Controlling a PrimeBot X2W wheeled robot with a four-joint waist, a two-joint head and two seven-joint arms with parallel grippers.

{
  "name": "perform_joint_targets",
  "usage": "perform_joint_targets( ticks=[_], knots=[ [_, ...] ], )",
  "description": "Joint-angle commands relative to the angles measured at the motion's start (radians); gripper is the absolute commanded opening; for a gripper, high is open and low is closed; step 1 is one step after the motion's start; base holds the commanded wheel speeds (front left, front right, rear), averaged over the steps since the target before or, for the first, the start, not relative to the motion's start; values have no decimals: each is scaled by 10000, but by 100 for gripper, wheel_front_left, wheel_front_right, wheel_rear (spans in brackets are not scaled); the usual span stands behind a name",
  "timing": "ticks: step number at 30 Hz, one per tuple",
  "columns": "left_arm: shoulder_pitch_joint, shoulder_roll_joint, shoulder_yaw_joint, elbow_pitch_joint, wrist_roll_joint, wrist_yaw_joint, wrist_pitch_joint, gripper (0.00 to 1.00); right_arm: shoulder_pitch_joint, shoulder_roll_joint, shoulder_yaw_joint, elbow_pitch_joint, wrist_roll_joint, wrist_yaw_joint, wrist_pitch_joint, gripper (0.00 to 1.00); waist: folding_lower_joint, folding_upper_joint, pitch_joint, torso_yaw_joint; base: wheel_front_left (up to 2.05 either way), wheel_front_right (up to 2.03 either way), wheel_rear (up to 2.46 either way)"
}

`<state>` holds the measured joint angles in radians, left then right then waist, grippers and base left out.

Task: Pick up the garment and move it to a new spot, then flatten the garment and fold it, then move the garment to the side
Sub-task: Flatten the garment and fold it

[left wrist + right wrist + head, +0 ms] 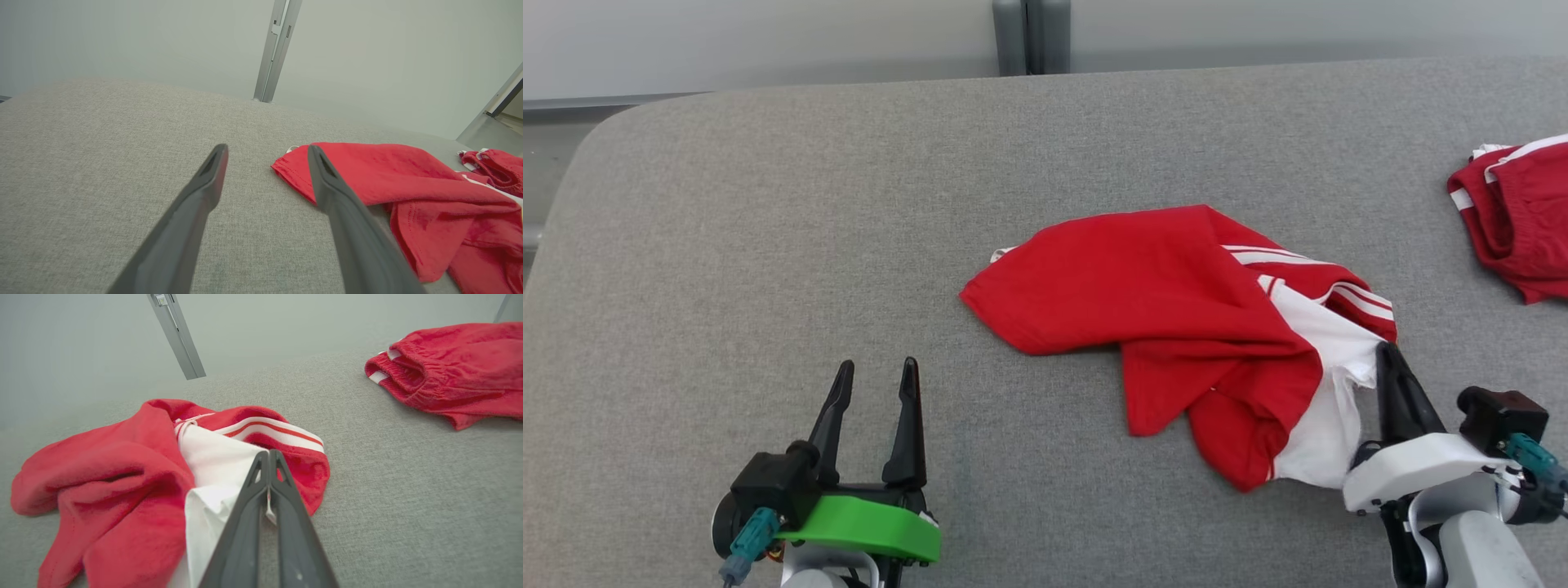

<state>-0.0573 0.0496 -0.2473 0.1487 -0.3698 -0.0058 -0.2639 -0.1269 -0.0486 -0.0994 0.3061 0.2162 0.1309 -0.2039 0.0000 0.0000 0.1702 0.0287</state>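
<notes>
The right tool [269,454] is pinched tight on the white edge of the red garment [1143,278], which lies crumpled with white stripes in the middle of the grey table [768,245]. The left tool [877,364] stands wide, apart from it. A second red garment [1523,212] lies far right.

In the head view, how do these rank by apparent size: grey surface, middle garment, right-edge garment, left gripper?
1. grey surface
2. middle garment
3. left gripper and right-edge garment: alike; the gripper is nearer, the garment is cropped.
</notes>
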Motion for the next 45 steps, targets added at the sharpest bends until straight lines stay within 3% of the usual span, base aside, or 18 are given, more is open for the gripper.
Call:
perform_joint_targets(
  ticks=[1,8,16,18,19,26,33,38,45],
  knots=[
    [68,20,30,20,41,-34,-2,100,82,-35,-253,89,-97,-3,15,0,0,0,-21,7,0,0,0],
    [156,20,27,52,117,-63,-2,100,88,-30,-1739,1016,-705,-3,81,0,0,0,-44,-10,0,0,0],
    [211,20,-32,172,148,-104,-2,100,-146,-35,-2201,2114,-796,-3,-210,0,0,0,-82,-250,0,0,0],
    [191,20,-120,286,129,-133,-2,100,-185,-32,-2163,2314,-801,-3,-294,53,0,0,-113,-343,0,0,0],
    [157,20,-177,363,112,-170,-4,100,-206,-35,-2162,2398,-779,-3,-338,100,0,0,-134,-395,0,0,0],
    [-236,22,-534,1087,-125,-316,-2,100,-317,-38,-2604,2258,-977,-3,-553,100,0,0,-256,-776,0,0,0],
    [-1185,23,-979,2591,-1520,-479,299,100,-397,-26,-2069,116,-545,-3,-616,100,0,0,-206,-1207,0,0,0],
    [-2308,28,-1266,3903,-2179,-274,540,100,-215,-29,-1094,-1245,-181,-3,-618,100,0,0,56,-1468,0,0,0],
    [-3753,29,-1311,5868,-2002,322,653,100,-227,-27,-333,-2104,-7,-3,-621,100,0,0,488,-1770,0,0,0]
  ],
)
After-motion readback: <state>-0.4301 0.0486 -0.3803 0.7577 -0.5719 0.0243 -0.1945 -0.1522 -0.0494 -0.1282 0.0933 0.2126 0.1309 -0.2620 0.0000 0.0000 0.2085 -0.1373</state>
